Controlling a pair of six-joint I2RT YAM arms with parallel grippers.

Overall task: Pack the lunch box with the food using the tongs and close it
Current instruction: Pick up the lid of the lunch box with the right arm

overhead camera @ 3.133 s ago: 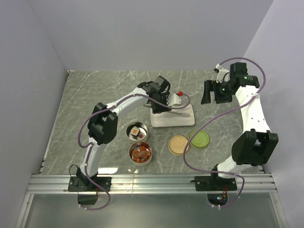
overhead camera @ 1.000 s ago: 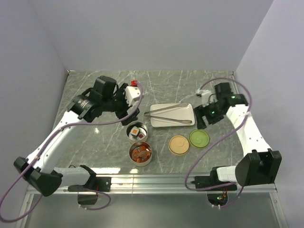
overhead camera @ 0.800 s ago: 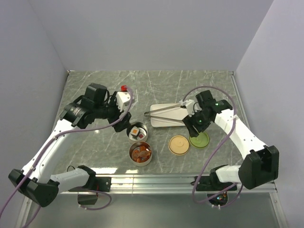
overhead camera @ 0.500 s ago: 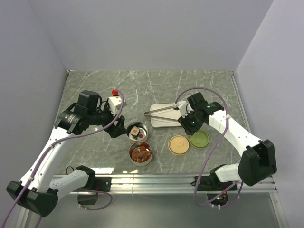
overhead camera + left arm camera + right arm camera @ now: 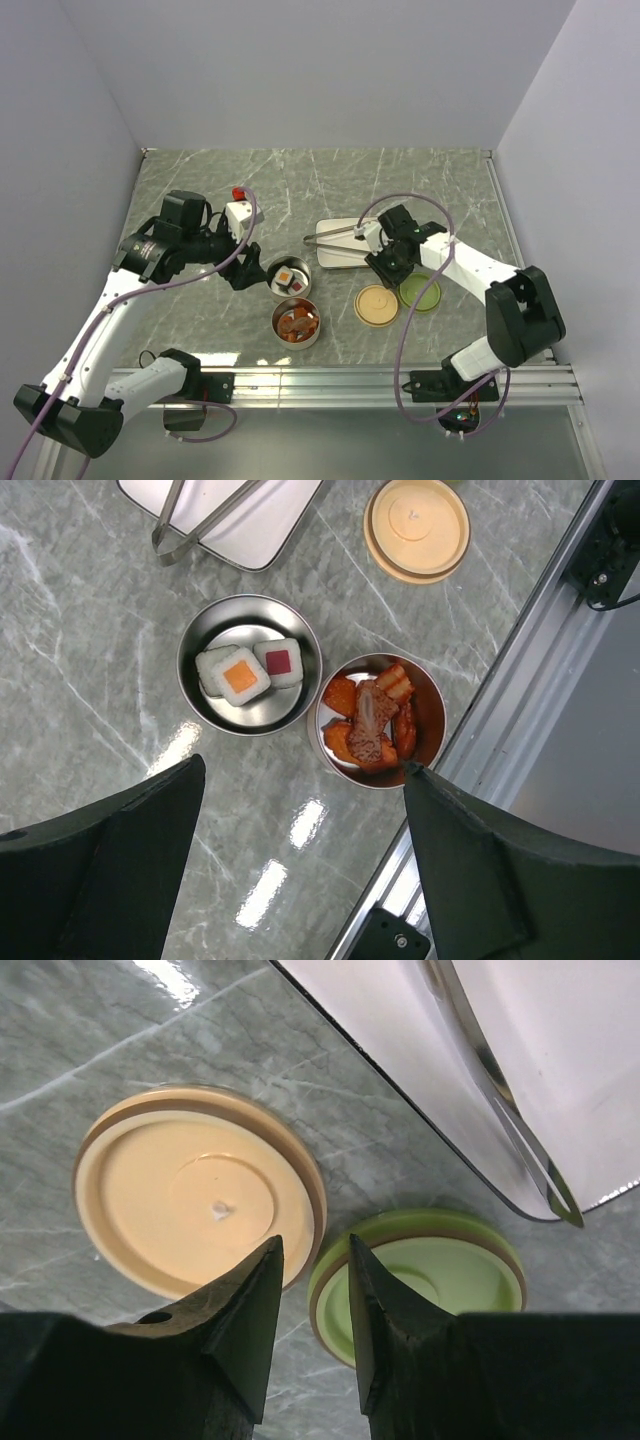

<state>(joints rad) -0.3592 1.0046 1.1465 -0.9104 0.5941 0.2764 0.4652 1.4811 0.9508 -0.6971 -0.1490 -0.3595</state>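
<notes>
The left end effector [image 5: 303, 775] is hanging wide open with nothing between its two dark fingers [image 5: 110, 870]. It is hovering above the worktop [image 5: 200, 190], looking straight down on two round steel bowls that are sitting touching each other. The left bowl [image 5: 190, 680] is holding the sushi blocks [image 5: 245, 672], white squares with an orange top and a dark red top showing. The right bowl [image 5: 436, 705], nearer the metal rail at the worktop's near edge, is holding the orange-red chunks [image 5: 372, 720] in a heap.

The right end effector [image 5: 313, 1250] is standing only narrowly parted, its fingertips [image 5: 262, 1270] close together with a thin gap between them, and it is gripping nothing. It is hovering low over the spot where two round lids are lying just beside each other: the tan lid [image 5: 190, 1200] on one side of the gap and the green lid [image 5: 440, 1265] on the other, both resting flat on the worktop.

Just beyond the lids, the white tray [image 5: 400, 1050] is lying flat, and the tongs [image 5: 495, 1085] are lying on it, untouched, with a free tip pointing toward the tray corner near the green lid. In the overhead view the tongs are stretching across the tray, their joined end reaching past its left edge, and the right end effector is hanging over the tray's near right corner.
</notes>
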